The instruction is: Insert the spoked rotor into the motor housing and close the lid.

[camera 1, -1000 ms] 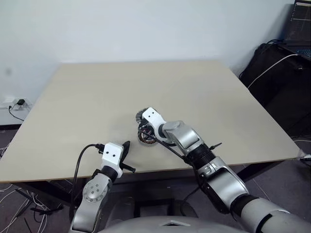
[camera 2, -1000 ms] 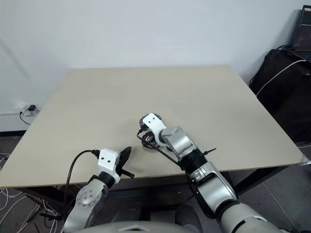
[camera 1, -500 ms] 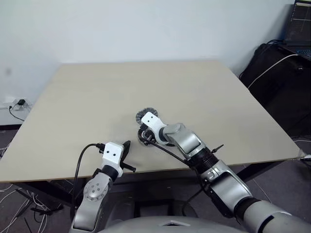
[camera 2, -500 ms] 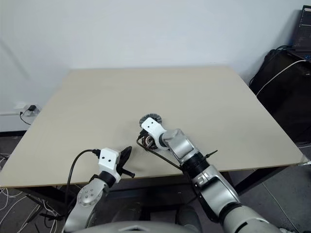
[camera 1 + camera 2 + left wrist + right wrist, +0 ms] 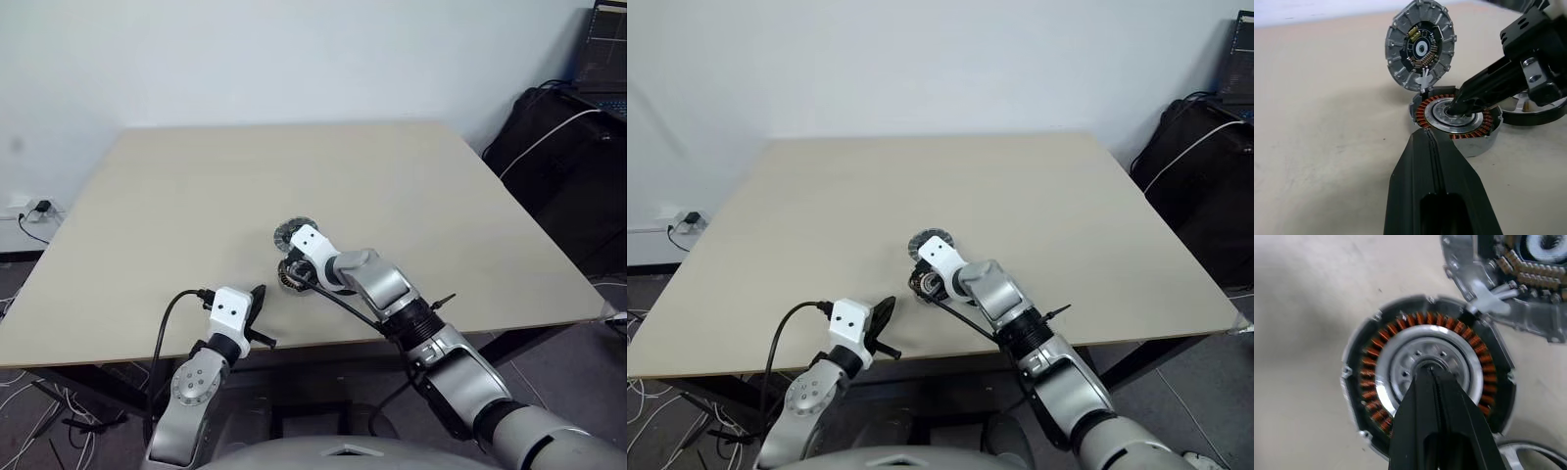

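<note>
Broad bare table (image 5: 196,186) around motor housing (image 5: 1455,117).

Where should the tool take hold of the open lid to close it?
Hedged: at the lid's free top rim, from above and behind. It stands tilted up behind the motor housing, joined at its bottom edge, so pushing the top edge forward should fold it down.

My desk (image 5: 196,186) is a plain beige top. Near its front edge, about midway along, sits the motor housing (image 5: 1457,120), its lid (image 5: 1420,44) propped open and tilted on the far side. The spoked rotor (image 5: 1540,110) lies flat just beside the housing.
</note>
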Robot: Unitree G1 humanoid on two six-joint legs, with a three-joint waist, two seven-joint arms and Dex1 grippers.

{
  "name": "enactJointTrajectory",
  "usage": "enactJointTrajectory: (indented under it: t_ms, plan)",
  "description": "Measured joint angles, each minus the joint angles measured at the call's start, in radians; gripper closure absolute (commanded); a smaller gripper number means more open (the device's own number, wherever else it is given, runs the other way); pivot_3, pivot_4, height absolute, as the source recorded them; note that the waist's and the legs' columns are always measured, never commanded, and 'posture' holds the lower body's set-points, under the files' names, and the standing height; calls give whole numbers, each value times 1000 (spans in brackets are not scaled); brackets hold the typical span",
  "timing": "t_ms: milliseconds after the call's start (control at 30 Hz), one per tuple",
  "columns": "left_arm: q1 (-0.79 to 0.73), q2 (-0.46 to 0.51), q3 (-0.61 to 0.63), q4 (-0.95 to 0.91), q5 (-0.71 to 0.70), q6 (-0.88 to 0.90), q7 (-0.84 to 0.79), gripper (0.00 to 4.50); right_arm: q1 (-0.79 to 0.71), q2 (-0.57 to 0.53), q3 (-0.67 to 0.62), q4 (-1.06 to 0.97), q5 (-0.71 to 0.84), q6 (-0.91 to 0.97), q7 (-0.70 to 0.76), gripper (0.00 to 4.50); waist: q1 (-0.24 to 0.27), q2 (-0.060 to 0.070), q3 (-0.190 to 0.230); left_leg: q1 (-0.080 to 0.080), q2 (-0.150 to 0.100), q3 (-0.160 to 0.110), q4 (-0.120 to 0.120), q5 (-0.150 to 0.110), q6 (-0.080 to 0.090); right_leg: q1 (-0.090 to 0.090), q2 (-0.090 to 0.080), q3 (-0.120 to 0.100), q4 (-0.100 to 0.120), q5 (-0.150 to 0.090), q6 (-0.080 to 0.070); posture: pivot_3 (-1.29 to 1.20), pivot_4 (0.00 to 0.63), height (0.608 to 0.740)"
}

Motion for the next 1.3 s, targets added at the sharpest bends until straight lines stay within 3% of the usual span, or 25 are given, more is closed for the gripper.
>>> enactJointTrajectory:
  t_ms: [333,567,700,800,1000,1200,1300]
  plan:
    - [-6,-1,-6,10,0,0,1,4500,4,0,-7,-3,4,0,0,4474,0,0,0,0,0,0,0,0,0,0,0,0,0,0,0,0,0,740]
    - [-2,-1,-6,11,1,0,4,4500,65,17,-103,-119,24,-58,-58,4474,1,0,0,-1,0,0,0,0,0,0,0,0,-1,0,0,0,0,740]
    - [12,3,-3,11,3,1,9,4500,132,-27,-159,-218,41,-61,-75,4474,2,0,0,-1,0,0,-1,0,0,0,-1,0,-2,-3,4,0,0,740]
    - [21,6,-1,10,5,4,10,4500,214,-76,-232,-309,66,-49,-79,3921,4,0,1,-2,0,0,-1,0,0,-1,-2,0,-2,-3,5,0,0,740]
    - [23,11,-4,11,4,20,3,4500,333,-129,-410,-451,122,17,-119,2006,3,1,1,-1,1,0,-3,0,0,-1,-2,0,-3,-4,5,0,0,740]
    - [8,16,-17,15,4,27,-13,4500,423,-70,-546,-473,200,92,-169,25,1,1,1,-1,1,0,-3,0,0,-1,-2,0,-2,-4,5,0,0,740]
    - [3,20,-19,16,2,39,-22,4500,420,53,-688,-480,290,189,-232,25,0,2,2,-1,1,0,-3,0,0,-1,-2,0,-2,-4,5,0,0,740]
